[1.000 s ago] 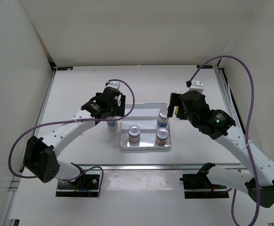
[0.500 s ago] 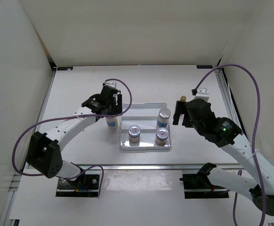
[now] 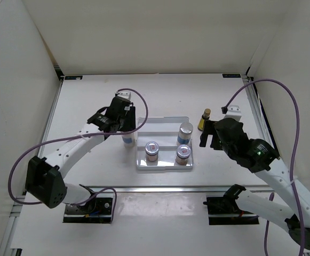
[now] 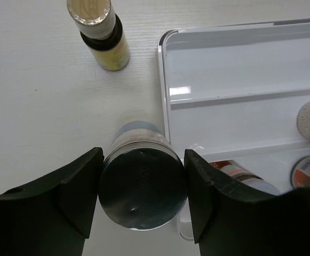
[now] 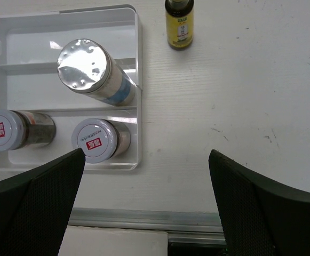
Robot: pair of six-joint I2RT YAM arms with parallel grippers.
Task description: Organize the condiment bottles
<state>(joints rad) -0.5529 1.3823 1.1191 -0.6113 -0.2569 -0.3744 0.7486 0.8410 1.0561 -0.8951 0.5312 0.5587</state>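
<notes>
Left wrist view shows the left end effector closed on a silver-lidded jar, one finger against each side of the body just under the lid. This side grip leaves the jar upright for placing. The jar sits just outside the left rim of the tray, which lies to the end effector's right. Whether the jar's base touches the counter cannot be told. One yellow bottle stands ahead of the fingers, clear of the tray. The right end effector is spread wide and holds nothing. The tray's near right corner lies to its left, holding a second silver-lidded jar and two red-lidded jars. The other yellow bottle stands ahead on the counter and is probably its next pick.
</notes>
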